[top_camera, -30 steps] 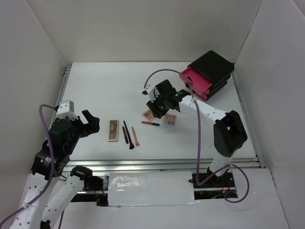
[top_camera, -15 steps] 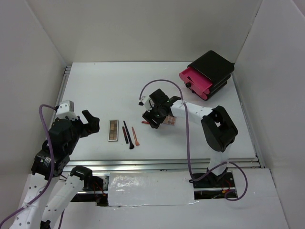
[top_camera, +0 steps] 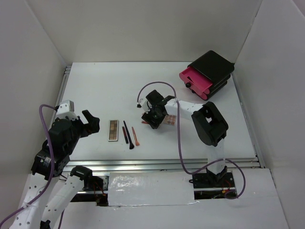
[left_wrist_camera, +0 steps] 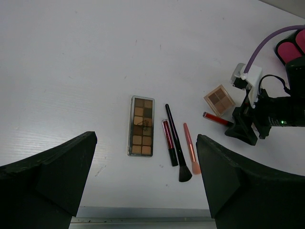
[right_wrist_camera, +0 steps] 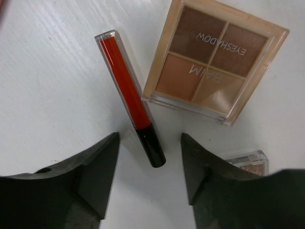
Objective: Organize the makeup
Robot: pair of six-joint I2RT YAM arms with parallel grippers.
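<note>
A narrow brown eyeshadow palette point(top_camera: 113, 130) lies at front left, with a dark red pencil point(left_wrist_camera: 168, 141), a black brush point(top_camera: 127, 134) and an orange brush point(top_camera: 135, 136) beside it. My right gripper point(top_camera: 151, 120) is open and low over the table. In the right wrist view its jaws point(right_wrist_camera: 148, 143) straddle the black cap end of a red lip tube point(right_wrist_camera: 128, 95) without touching it. A square tan palette point(right_wrist_camera: 215, 59) lies just beyond, and a second one point(right_wrist_camera: 245, 162) is at the edge. My left gripper point(top_camera: 90, 122) is open and empty, raised above the brown palette point(left_wrist_camera: 142, 126).
A black box with an open pink drawer point(top_camera: 209, 74) stands at the back right. White walls enclose the table on three sides. A metal rail point(top_camera: 162, 164) runs along the near edge.
My right gripper has moved down over the red lip tube. The left arm and the items at front left have not moved.
</note>
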